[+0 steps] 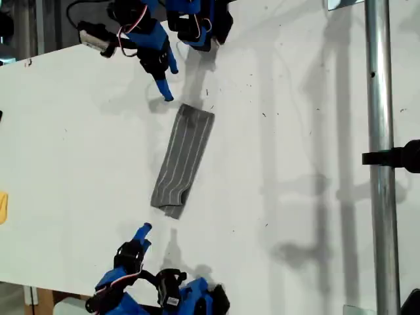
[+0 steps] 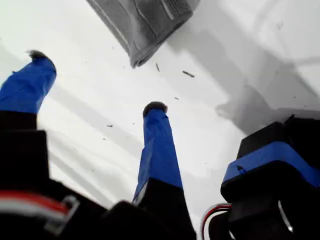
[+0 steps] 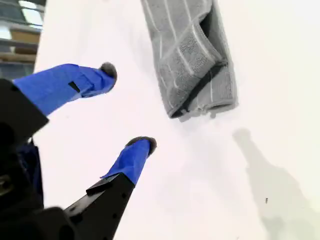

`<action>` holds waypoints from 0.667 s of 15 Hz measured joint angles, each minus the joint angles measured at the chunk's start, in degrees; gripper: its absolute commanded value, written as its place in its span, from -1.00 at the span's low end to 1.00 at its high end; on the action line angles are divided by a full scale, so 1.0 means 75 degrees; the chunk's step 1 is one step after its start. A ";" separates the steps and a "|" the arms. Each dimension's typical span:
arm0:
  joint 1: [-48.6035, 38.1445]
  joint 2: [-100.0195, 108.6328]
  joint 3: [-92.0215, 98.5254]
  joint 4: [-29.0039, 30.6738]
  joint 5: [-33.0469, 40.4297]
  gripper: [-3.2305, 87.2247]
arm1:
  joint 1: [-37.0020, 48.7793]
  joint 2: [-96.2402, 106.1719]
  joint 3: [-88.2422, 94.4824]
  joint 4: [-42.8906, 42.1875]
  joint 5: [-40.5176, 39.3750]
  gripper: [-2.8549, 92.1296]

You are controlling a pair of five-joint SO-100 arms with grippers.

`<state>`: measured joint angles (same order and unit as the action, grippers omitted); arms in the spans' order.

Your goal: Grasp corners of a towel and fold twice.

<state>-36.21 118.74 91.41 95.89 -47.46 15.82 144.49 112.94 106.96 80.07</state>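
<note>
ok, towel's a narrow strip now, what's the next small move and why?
Probably ease my second tool forward to the rumpled end of the towel: it is open, empty, just short of it. My first tool is open too, off the other end.

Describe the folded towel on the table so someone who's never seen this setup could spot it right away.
Start with the big white table in the exterior view. Near its middle, between two blue robot arms, lies the dark grey soft cloth towel with thin pale stripes, folded into a long narrow strip. It is the only fabric thing there, and neither claw is touching it.
</note>
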 measured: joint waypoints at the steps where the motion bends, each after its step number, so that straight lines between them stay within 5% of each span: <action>1: 0.0234 0.1383 0.1043 -0.0129 -0.0504 -0.91 | -0.0422 0.1254 0.0820 0.0000 0.0668 -0.26; 5: 0.2848 0.7770 0.5637 -0.1324 -0.3480 -0.99 | -0.3375 0.2461 0.2250 0.0000 0.3844 -0.25; 10: 0.4172 1.0641 0.8508 -0.2121 -0.4465 -0.99 | -0.3457 0.2285 0.2262 0.0000 0.4102 0.06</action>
<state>-4.92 198.54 155.21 79.98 -80.95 -10.11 161.63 129.90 106.96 110.83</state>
